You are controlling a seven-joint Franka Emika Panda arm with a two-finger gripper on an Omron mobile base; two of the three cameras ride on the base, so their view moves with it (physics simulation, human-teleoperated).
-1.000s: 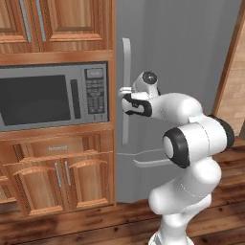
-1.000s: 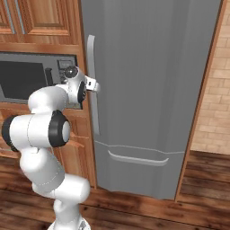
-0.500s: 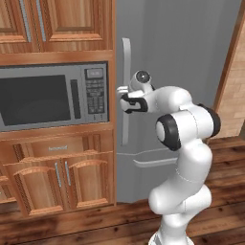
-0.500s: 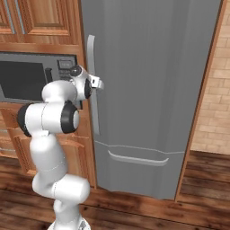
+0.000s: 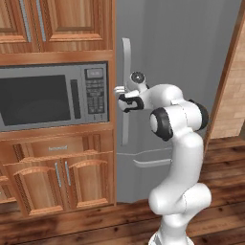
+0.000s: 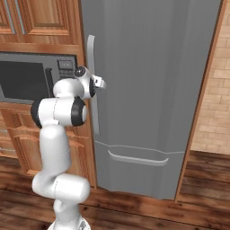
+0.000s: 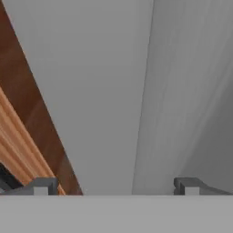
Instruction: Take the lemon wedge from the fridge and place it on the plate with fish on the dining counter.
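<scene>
My gripper (image 7: 113,186) is spread wide and holds nothing. In the hand view its 2 dark fingertips (image 7: 41,186) rise at 7 and 5 o'clock, and the fridge's pale handle (image 7: 109,91) runs up between them as a broad light-grey band, so the jaws stand on either side of it without touching it that I can see. In the left base view the gripper (image 5: 122,95) sits against the handle (image 5: 126,62) near its middle, and the right base view puts the gripper (image 6: 99,83) at the same height on the bar.

Outward from there, the fridge (image 6: 152,67) is tall, plain grey and fully shut, its door flush, with the drawer pull (image 6: 137,159) lower down at about 6 o'clock from my hand. At 9 o'clock of the handle in the left base view is the steel microwave (image 5: 48,95), set in wood cabinets (image 5: 57,177).

The lemon wedge is not visible to me; I judge it is behind that closed door.

My judgement is that I am about to grip and pull. The risks: closing off-centre so a pad slides off the smooth bar, pulling in a straight line instead of following the hinge arc so the grip slips, or swinging my elbow into the microwave side.
</scene>
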